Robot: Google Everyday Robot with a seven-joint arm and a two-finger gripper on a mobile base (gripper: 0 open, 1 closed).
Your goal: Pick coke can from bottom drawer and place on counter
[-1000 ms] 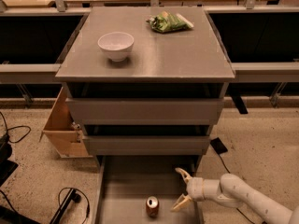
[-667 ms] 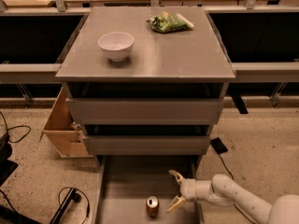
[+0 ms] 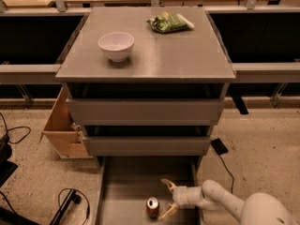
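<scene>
The can [image 3: 153, 207] stands upright on the floor of the pulled-out bottom drawer [image 3: 124, 189]. The gripper [image 3: 166, 199] is low in the drawer, just right of the can, with its fingers spread wide and holding nothing. On the counter [image 3: 154, 55] above are a white bowl [image 3: 116, 45] and a green bag [image 3: 168, 22].

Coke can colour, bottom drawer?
Coke can is red-orange with a silver lid, camera view; gripper open just beside it.

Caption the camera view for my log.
Open gripper beside the upright coke can in the pulled-out bottom drawer, below the counter.
</scene>
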